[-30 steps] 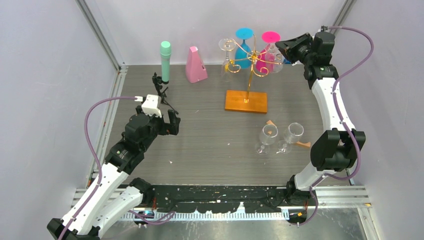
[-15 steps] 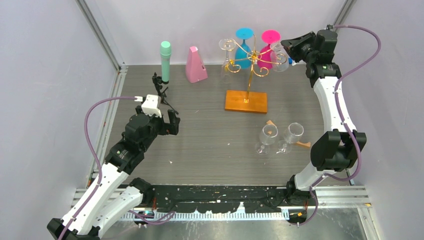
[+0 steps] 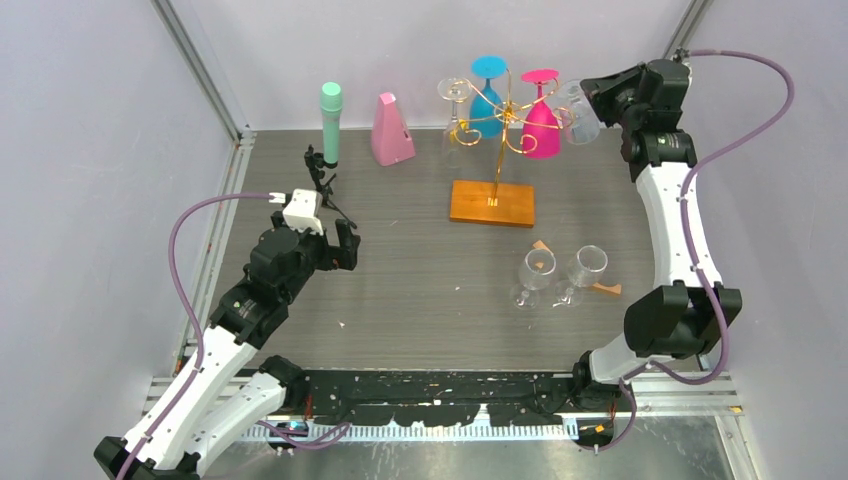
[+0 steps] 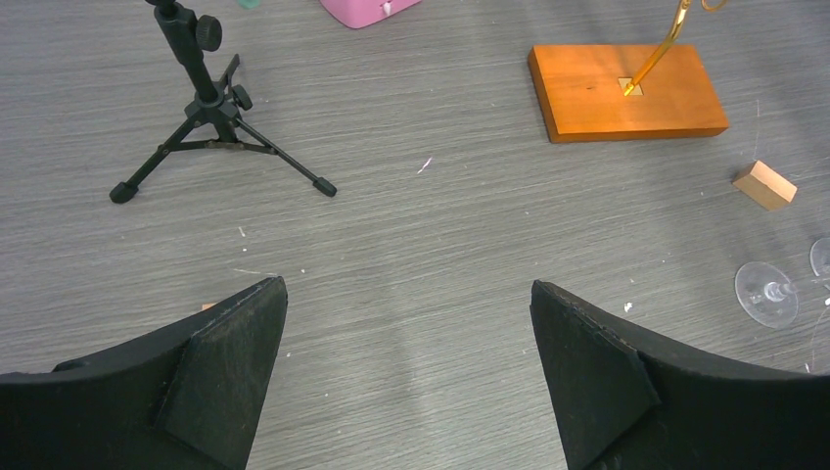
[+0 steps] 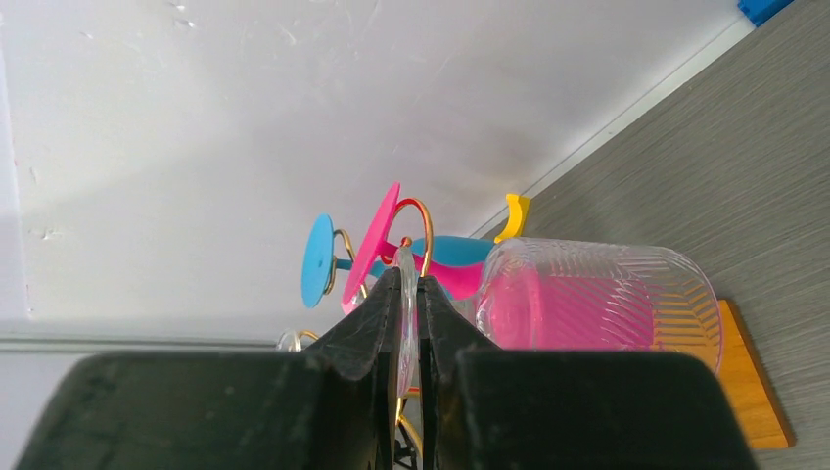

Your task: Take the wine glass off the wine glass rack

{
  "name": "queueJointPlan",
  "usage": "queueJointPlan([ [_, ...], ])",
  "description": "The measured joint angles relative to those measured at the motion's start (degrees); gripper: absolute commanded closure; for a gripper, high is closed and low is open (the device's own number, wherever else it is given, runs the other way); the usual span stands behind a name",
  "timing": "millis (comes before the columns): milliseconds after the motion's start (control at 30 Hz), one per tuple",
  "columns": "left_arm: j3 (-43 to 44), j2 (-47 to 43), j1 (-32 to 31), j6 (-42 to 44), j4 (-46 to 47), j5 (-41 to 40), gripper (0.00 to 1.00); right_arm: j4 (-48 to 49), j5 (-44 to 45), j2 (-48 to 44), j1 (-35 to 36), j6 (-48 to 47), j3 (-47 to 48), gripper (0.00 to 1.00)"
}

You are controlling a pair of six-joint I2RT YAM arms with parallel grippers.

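Observation:
The wine glass rack (image 3: pixel 503 112) is gold wire on an orange-brown base (image 3: pixel 491 204). A blue glass (image 3: pixel 486 92), a pink glass (image 3: pixel 541 118) and a clear glass (image 3: pixel 455 108) hang on it. My right gripper (image 3: pixel 598 97) is shut on the foot of a clear ribbed wine glass (image 3: pixel 581 112) and holds it in the air just right of the rack, apart from the wire arms. In the right wrist view the fingers (image 5: pixel 409 286) pinch the foot and the bowl (image 5: pixel 597 296) points right. My left gripper (image 3: pixel 345 246) is open and empty over the table (image 4: pixel 406 294).
A black tripod (image 3: pixel 322 180), a green microphone (image 3: pixel 331 122) and a pink metronome (image 3: pixel 391 131) stand at the back left. Two clear glasses (image 3: pixel 535 276) (image 3: pixel 585 270) and wooden blocks (image 3: pixel 606 289) lie right of centre. Walls stand close behind the right gripper.
My right gripper has moved right and up with the clear glass, drawing it away from the rack's arm. The left arm has not moved.

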Motion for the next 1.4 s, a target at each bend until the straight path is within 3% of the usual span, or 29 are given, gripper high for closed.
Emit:
queueJointPlan([
  [400, -0.2, -1.4, 0.0, -0.1, 0.0, 0.0, 0.02, -3.3, 4.5, -6.6, -0.2, -1.1, -1.5, 1.0],
  [967, -0.3, -4.2, 0.0, -2.4, 0.0, 4.0, 0.04, -12.3, 3.9, -22.1, -0.2, -1.3, -6.8, 1.0],
  [1200, -0.3, -5.2, 0.0, -6.5, 0.1, 12.5, 0.05, -12.8, -3.7, -29.6, 0.7, 3.8, -13.4, 1.0],
  [1400, -2.7, -4.7, 0.0, -14.8, 5.0, 22.1, 0.05, -9.4, -11.2, -36.6, 9.2, 12.0, -23.3, 1.0],
])
